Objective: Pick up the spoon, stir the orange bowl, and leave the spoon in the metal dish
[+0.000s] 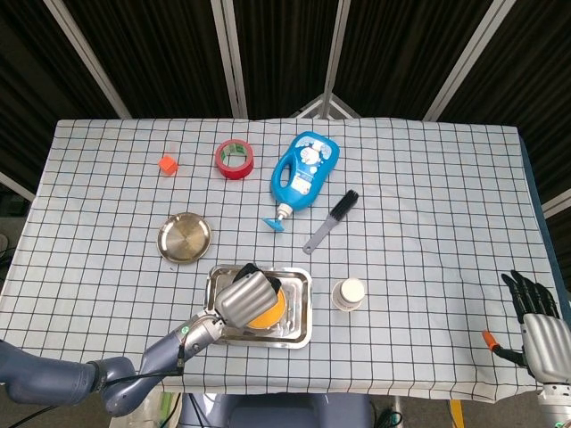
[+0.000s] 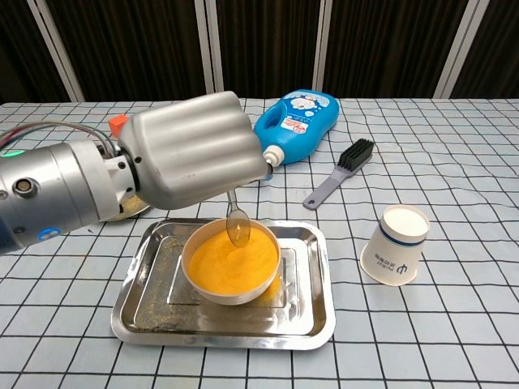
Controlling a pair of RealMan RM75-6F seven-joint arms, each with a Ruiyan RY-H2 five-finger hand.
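Left hand (image 2: 190,150) hangs over the orange bowl (image 2: 232,262), its fingers curled around the handle of a metal spoon (image 2: 237,225); the grip itself is hidden behind the back of the hand. The spoon's scoop points down, just above the orange powder, close to the bowl's far rim; whether its tip touches the powder cannot be told. In the head view the same hand (image 1: 243,297) covers most of the bowl (image 1: 270,307).

The orange bowl stands inside a rectangular steel tray (image 2: 308,316), slightly toward the tray's right half, and some powder is scattered on the tray floor to the bowl's left. The round metal dish (image 1: 185,238) lies well to the left of the bowl and a little farther back, apart from the tray. A white paper cup (image 2: 394,244) stands just right of the tray. Behind the bowl lies a blue bottle (image 2: 297,124) on its side, with a black-bristled brush (image 2: 340,173) to the right of it. A red tape roll (image 1: 235,159) and a small orange cube (image 1: 167,164) sit far behind the bowl, to its left.

Right hand (image 1: 537,325) is far to the right of the bowl, over the table's near right corner, fingers spread and holding nothing.
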